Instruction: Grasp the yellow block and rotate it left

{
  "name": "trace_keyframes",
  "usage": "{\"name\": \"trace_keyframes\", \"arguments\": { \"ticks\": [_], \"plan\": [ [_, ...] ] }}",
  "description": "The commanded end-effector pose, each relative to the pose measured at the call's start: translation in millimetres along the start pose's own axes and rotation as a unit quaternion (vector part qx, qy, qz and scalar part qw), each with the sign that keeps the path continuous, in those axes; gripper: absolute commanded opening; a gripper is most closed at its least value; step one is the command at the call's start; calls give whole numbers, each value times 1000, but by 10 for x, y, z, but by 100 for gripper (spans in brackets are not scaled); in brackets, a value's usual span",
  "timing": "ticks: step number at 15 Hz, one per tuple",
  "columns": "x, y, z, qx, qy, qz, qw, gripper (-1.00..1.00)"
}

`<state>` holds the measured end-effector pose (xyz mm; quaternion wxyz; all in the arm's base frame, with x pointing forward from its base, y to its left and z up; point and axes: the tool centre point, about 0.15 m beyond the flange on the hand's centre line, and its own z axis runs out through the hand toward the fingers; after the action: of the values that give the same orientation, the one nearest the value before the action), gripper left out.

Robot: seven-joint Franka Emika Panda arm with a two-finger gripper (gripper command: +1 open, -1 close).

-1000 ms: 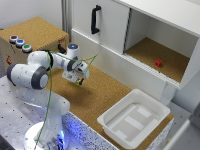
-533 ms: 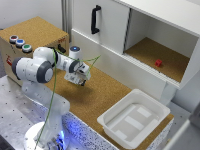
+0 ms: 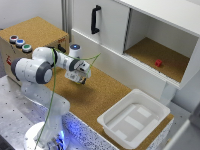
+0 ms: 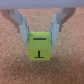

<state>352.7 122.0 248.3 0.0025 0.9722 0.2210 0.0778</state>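
Exterior view: arm [image 3: 42, 65] almost unmoved, gripper [image 4: 40, 35] apparently clamping yellow block [image 4: 40, 46].

Yellow-green block [image 4: 40, 46], black "T" mark

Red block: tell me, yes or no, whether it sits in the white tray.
No: the red block lies on the cupboard floor inside its open compartment, well apart from the white tray down on the cork table.

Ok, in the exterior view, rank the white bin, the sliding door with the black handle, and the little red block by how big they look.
1. Sliding door
2. White bin, close behind; it sits nearer the camera, so the order is unsure
3. Red block, far smallest
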Motion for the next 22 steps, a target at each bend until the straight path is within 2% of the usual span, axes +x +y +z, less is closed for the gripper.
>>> {"name": "trace_keyframes", "arguments": {
  "ticks": [1,4,5,6,7,9,12,14,16,17,20,22],
  "plan": [
    [29,-163,-132,60,-17,-191,980,-100],
    [5,-369,-107,84,-24,-364,927,-100],
    [-20,-390,-47,78,-29,-407,910,-100],
    [-41,-395,23,70,-29,-439,895,-100],
    [-66,-378,74,75,-32,-464,882,-100],
    [-119,-356,175,99,-35,-529,842,-100],
    [-192,-279,258,124,-48,-587,799,-100],
    [-245,-280,324,119,-40,-602,788,-100],
    [-211,-323,286,119,-28,-592,797,-100],
    [-187,-336,206,116,-21,-585,802,100],
    [-175,-350,-159,123,-13,-569,813,100],
    [-240,-452,-368,127,-9,-567,814,100]
  ]
}}
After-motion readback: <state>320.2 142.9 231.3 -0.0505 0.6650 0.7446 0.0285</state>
